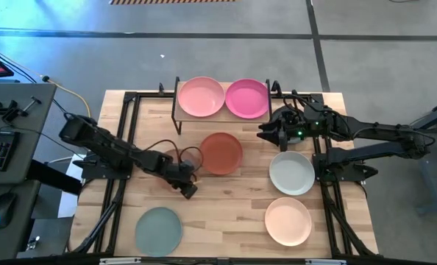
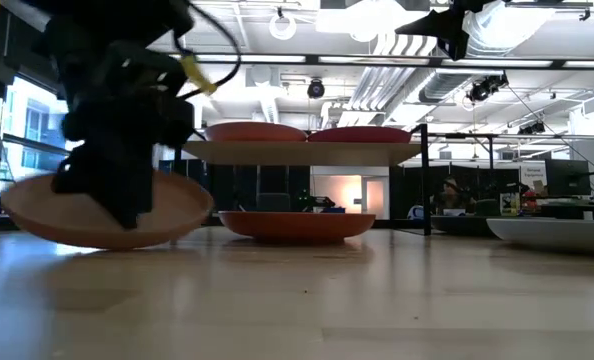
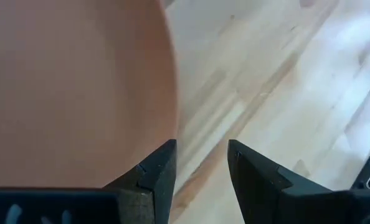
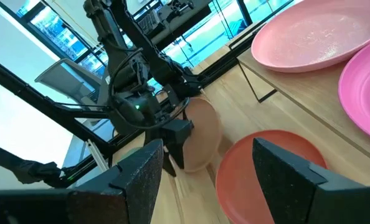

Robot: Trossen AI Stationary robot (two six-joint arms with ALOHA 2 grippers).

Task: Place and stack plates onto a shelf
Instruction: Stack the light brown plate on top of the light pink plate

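A light pink plate [image 1: 201,96] and a magenta plate [image 1: 246,98] lie side by side on the shelf [image 1: 223,117]. The terracotta plate [image 1: 221,153] lies flat on the table in front of the shelf. A peach-tan plate [image 2: 47,215] sits low at the table under my left gripper [image 2: 127,210], and it fills much of the left wrist view [image 3: 79,81]. My left gripper [image 3: 202,146] is open by a narrow gap, with bare table showing between the fingers. My right gripper [image 4: 208,146] is open and hovers off the shelf's right end [image 1: 266,132], holding nothing. My left gripper comes down from above at the peach-tan plate's rim [image 3: 172,124]. One finger [image 3: 157,171] stands right at that rim, and no part of the plate shows between the two fingers. Whether that finger touches the plate, I cannot tell.
A pale grey-white plate [image 1: 292,173], a cream-peach plate [image 1: 288,221] and a sage green plate [image 1: 158,230] lie flat on the table. Black frame rails [image 1: 126,132] run along the table's left and right sides. Bare wood [image 1: 226,213] lies in the near middle.
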